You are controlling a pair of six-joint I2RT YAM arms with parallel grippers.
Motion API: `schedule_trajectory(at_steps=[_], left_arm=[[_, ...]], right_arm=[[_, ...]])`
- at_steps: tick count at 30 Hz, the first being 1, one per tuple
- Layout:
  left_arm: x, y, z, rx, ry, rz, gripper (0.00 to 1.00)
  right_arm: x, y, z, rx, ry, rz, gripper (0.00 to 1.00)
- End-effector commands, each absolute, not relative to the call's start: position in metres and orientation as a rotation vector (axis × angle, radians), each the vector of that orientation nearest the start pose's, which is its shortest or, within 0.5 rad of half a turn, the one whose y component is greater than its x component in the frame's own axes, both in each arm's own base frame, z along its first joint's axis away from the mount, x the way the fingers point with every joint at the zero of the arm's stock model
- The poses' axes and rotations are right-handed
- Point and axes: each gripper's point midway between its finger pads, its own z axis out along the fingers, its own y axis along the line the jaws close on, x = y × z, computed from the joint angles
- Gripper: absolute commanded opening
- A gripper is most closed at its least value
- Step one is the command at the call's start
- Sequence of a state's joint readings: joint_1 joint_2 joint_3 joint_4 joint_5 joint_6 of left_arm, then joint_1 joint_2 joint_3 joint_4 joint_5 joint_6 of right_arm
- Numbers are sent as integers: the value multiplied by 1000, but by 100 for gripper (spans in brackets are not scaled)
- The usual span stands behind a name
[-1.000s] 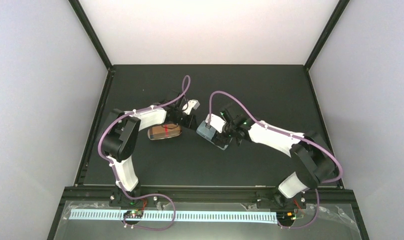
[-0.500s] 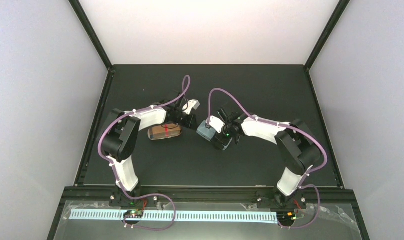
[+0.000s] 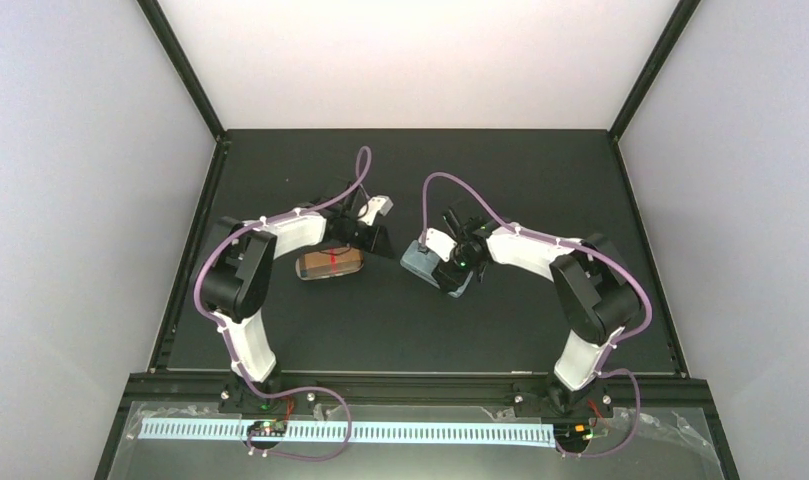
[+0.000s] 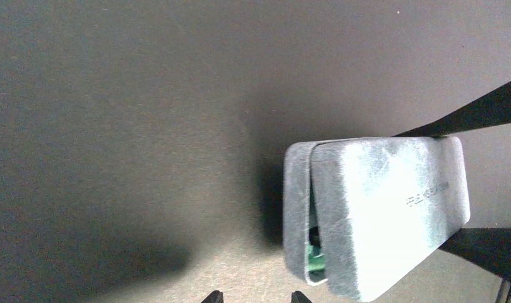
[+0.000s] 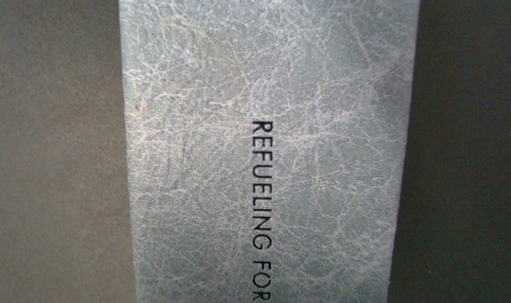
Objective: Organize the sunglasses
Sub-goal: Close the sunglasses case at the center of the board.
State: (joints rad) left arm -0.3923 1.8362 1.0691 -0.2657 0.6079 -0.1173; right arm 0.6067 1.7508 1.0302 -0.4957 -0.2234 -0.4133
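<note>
Straddles the grey case with the right pincer, one finger each side, likely to shut the lid; cannot tell if squeezing. Holds the left pincer a little apart and empty at 10 o'clock of it, out of the way. Shows the tan case with a red band, 9 o'clock, on a dark tabletop inside pale walls.

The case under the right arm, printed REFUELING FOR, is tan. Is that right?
Not quite. The case under the right arm, printed REFUELING FOR, is blue-grey, as the right wrist view shows. The tan case lies by the left arm in the top view.
</note>
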Motion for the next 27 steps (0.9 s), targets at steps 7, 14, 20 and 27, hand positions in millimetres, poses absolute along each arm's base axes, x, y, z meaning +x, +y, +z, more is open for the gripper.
schedule_trajectory(at_steps=[7,14,20,27], left_arm=[[371,-229,89,555,2484,-924,48],[383,-218,122,573,2388,-802,62],[380,-221,122,562,2377,-814,67],[354,-259,97,649,2425,-895,69]], right_arm=[[281,232,25,-1704,2306,313,55],[280,248,28,-1876,2222,341,66],[282,251,32,-1861,2197,341,98],[283,247,55,-1717,2220,424,100]])
